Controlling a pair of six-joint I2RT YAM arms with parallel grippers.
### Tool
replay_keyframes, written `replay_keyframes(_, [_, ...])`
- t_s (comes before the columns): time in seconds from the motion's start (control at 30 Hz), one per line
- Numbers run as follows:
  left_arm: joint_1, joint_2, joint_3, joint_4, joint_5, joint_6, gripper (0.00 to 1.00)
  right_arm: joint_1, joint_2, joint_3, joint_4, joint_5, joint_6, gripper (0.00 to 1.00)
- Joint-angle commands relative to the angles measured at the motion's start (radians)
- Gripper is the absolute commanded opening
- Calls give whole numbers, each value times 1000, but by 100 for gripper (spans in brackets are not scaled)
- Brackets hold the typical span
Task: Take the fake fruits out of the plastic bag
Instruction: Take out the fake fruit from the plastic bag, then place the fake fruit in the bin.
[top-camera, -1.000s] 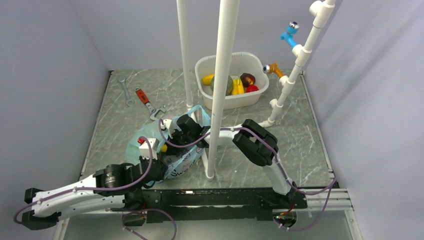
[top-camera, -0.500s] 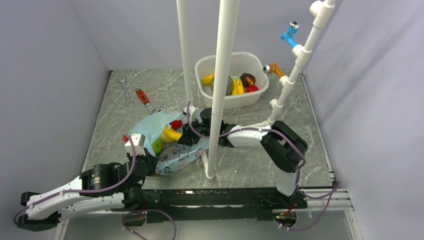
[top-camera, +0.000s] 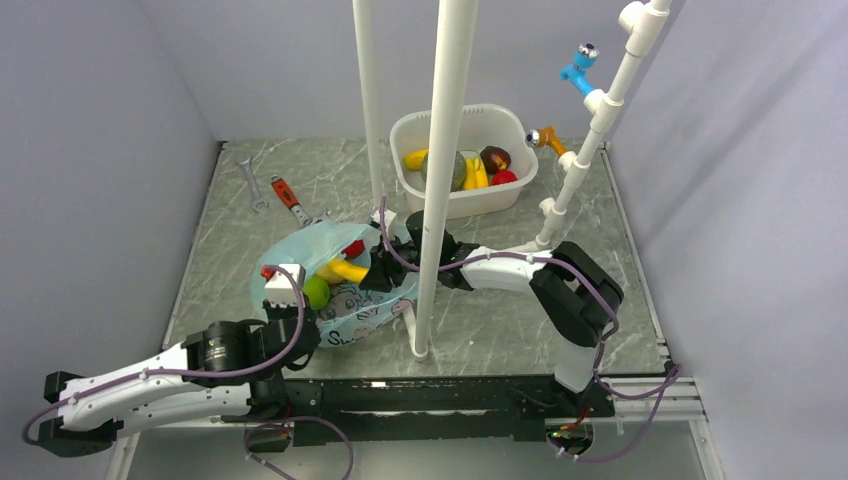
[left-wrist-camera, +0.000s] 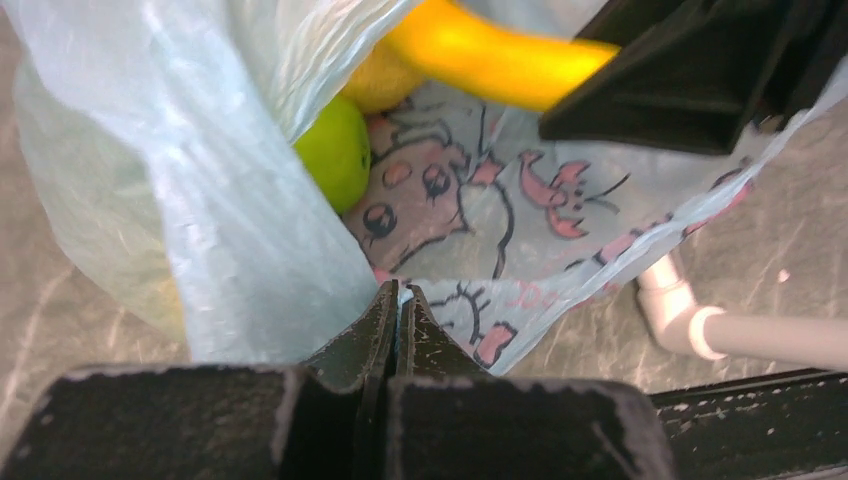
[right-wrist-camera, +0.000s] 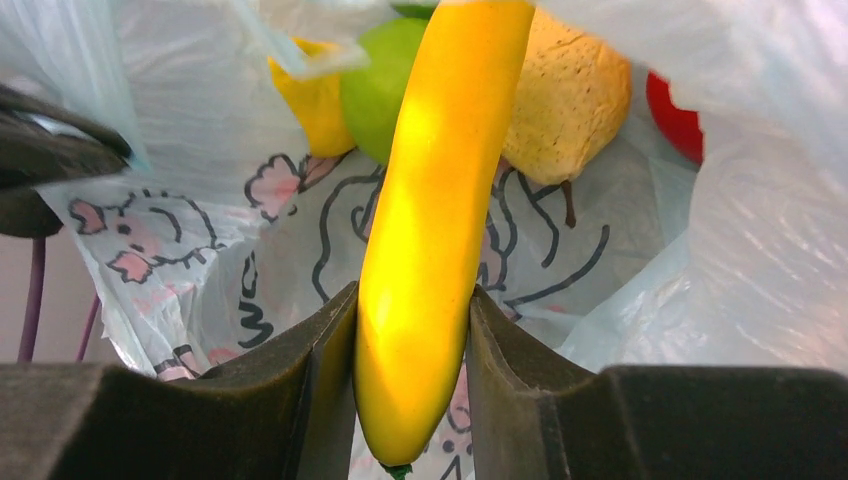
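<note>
fingers of the right gripper pinch the yellow banana at lower centre, ready to draw it out; the left gripper, pressed shut on the plastic bag rim, holds the mouth open. green fruit and red fruit lie inside, upper frame.

— We see a pale blue, translucent plastic bag, printed with dark line drawings touched with pink.
— We count a bright yellow banana, a lime-green fruit, a dull yellow lemon, a red fruit; the table is grey, white-veined.
</note>
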Motion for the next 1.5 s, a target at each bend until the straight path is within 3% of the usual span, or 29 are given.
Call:
replay_keyframes(0.0, [2, 45, 119, 136, -146, 182, 0, -2, -75, 24, -76, -61, -92, 0])
replay_keyframes(0.1, [89, 85, 123, 322, -65, 380, 0, -4, -99, -12, -30, -96, -63, 0])
replay_keyframes(0.2, [387, 128, 121, 428, 263, 476, 0, -10, -115, -48, 57, -153, 0, 0])
replay_keyframes(0.27, [512, 131, 110, 469, 409, 501, 0, -8, -117, -53, 67, -195, 6, 0])
replay_keyframes(0.37, [610, 108, 132, 483, 501, 563, 0, -16, -110, -44, 22, -238, -24, 0])
replay_keyframes(0.47, [676, 96, 203, 429, 478, 604, 0, -19, -102, -17, -78, -298, -103, 0])
replay_keyframes(0.63, [741, 145, 208, 370, 444, 611, 0, -17, -155, -41, -68, -395, -151, 0])
replay_keyframes(0.83, [751, 172, 151, 412, 486, 607, 0, -22, -198, -46, -44, -438, -154, 0])
replay_keyframes(0.93, [751, 203, 142, 383, 519, 601, 0, -40, -249, -114, 113, -354, -32, 0])
replay_keyframes(1.1, [751, 152, 71, 384, 593, 563, 0, -75, -284, -261, 565, -223, 282, 0])
replay_keyframes(1.27, [751, 102, 66, 392, 684, 581, 0, -79, -246, -282, 812, -106, 561, 0])
replay_keyframes(1.47, [751, 157, 143, 318, 746, 664, 0, -81, -279, -202, 727, -34, 663, 0])
